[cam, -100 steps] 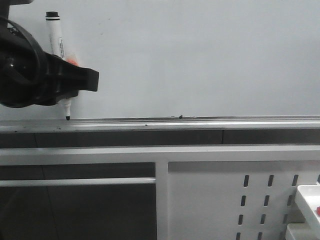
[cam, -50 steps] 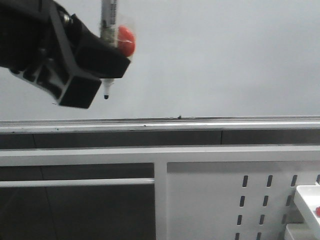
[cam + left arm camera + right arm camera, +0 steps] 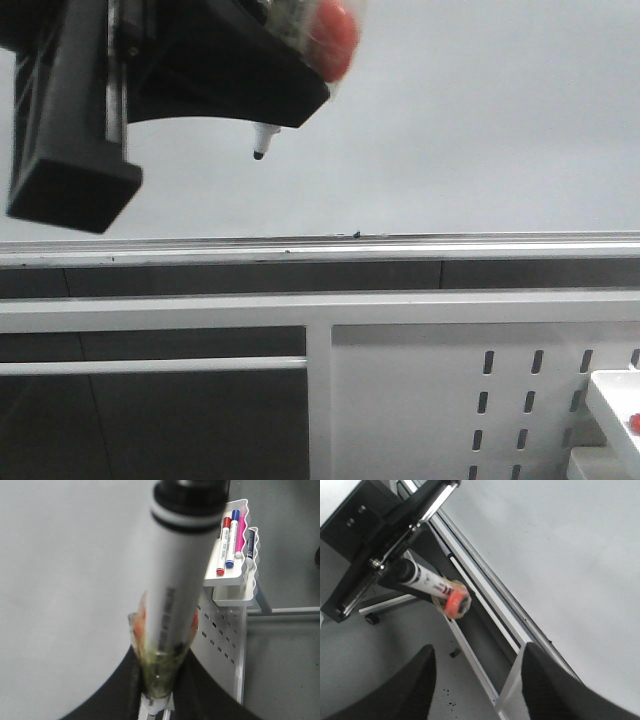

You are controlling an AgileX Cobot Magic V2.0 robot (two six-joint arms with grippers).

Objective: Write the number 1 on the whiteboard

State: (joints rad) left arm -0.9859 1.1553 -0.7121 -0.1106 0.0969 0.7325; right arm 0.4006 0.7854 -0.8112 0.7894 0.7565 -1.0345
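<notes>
Whiteboard (image 3: 480,120) is seen directly behind and below the left gripper (image 3: 262,95); no stroke of the number 1 is visible on it in any view, so the writing is judged not yet begun. A marker (image 3: 175,595) is clamped in the left gripper, uncapped, with its dark tip (image 3: 258,154) projecting just below the gripper body and pointing down and slightly toward the board. A red band (image 3: 335,35) is wrapped around the marker barrel at the grip. Whether the tip touches the board cannot be told from the front view. The silver rail (image 3: 400,245) lies well below the tip. The right gripper (image 3: 477,680) is held apart with its fingers spread and nothing between them.

For the step in hand: the tip should be brought onto the surface lightly, contact confirmed, then one steady downward stroke drawn, stopped short of the rail. Excess pressure could slip the barrel within the grip.
</notes>
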